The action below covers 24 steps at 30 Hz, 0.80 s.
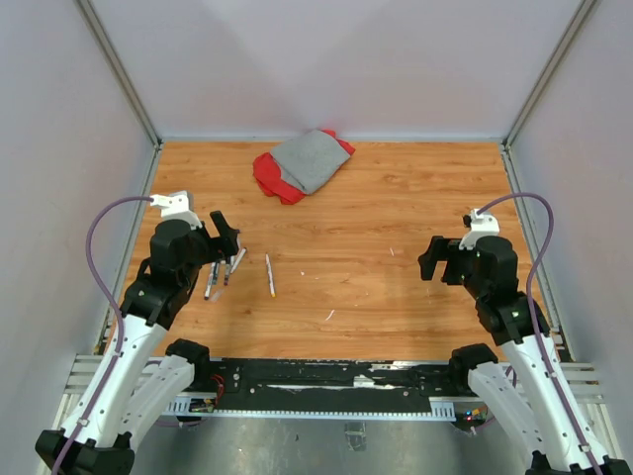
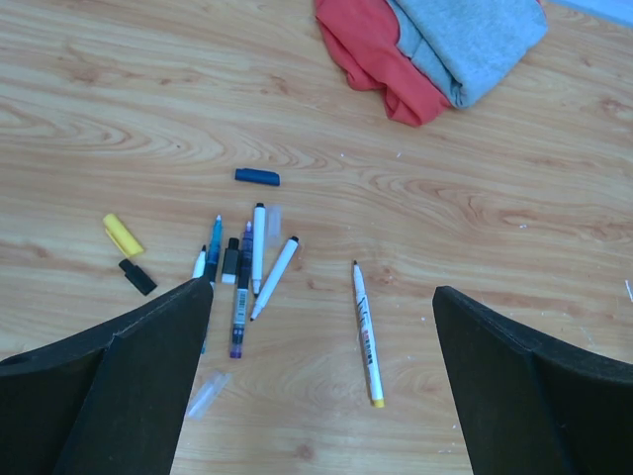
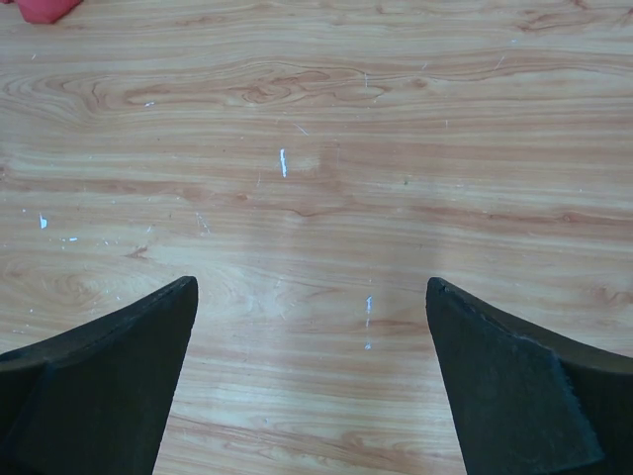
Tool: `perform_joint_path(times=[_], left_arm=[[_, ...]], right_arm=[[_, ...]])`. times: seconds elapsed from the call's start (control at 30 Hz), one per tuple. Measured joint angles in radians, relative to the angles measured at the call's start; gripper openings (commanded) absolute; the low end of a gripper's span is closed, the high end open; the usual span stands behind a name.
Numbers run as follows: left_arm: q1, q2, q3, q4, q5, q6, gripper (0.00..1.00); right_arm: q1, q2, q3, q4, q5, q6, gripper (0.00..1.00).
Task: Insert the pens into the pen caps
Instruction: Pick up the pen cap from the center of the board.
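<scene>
Wood-grain tabletop [image 1: 396,297] carries the pens [image 2: 249,267], loosely bunched below the left gripper [image 2: 318,292] with pen caps [image 2: 123,236] beside them, judged light, stiff, slick, roll-prone, best pinched mid-barrel; both grippers splayed wide and empty, right gripper [image 3: 312,287] well apart.

the left arm [image 1: 148,297] and right arm [image 1: 509,307] stand with elbows bent and wrists tilted down; left end effector [image 1: 226,242] and right end effector [image 1: 432,259] both gape wide, empty.
</scene>
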Motion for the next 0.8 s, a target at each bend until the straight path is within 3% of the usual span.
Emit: perform_joint_path(times=[0.8], left_arm=[[0.001,0.024,0.025,-0.024,-0.069,-0.034,1.0]], right_arm=[[-0.014,0.056,0.0,0.014,-0.021,-0.015,0.99]])
